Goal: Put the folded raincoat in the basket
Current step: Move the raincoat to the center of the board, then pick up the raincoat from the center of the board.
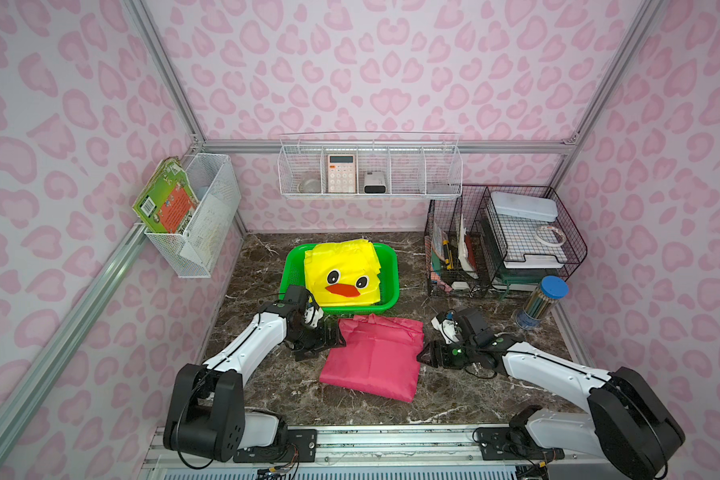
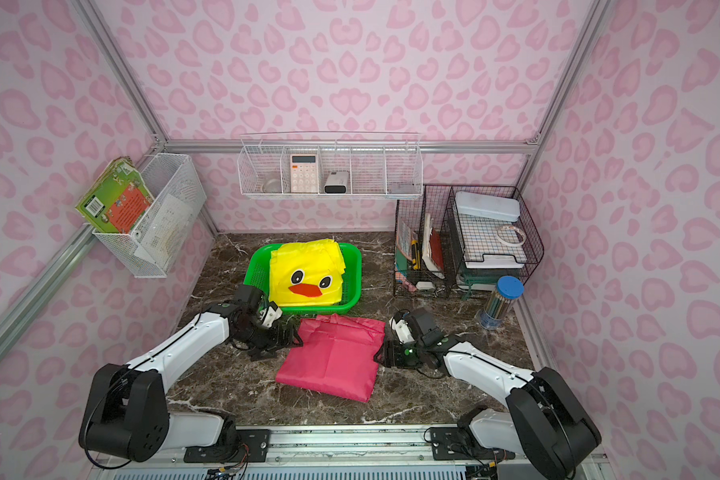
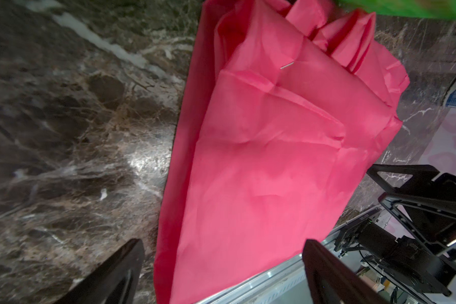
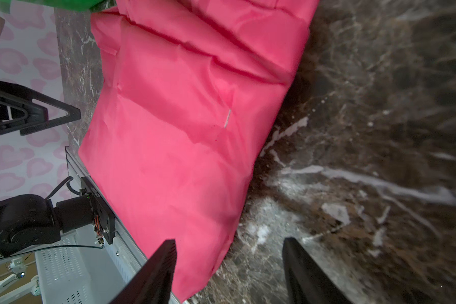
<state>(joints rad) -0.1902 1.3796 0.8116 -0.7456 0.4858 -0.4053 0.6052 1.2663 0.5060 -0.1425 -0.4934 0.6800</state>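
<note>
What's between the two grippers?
The folded pink raincoat, flat on the table, between left gripper and right gripper; seen in both top views.

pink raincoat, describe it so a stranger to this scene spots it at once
On the dark marble tabletop stands a green basket. Just in front of it, flat on the marble, lies the pink raincoat, folded square. Unlike the yellow duck-faced raincoat in the basket, it is plain pink.

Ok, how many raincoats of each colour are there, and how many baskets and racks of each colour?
Yellow raincoat: 1
Pink raincoat: 1
Green basket: 1
White wire baskets: 2
Black wire rack: 1
Total: 6
</note>
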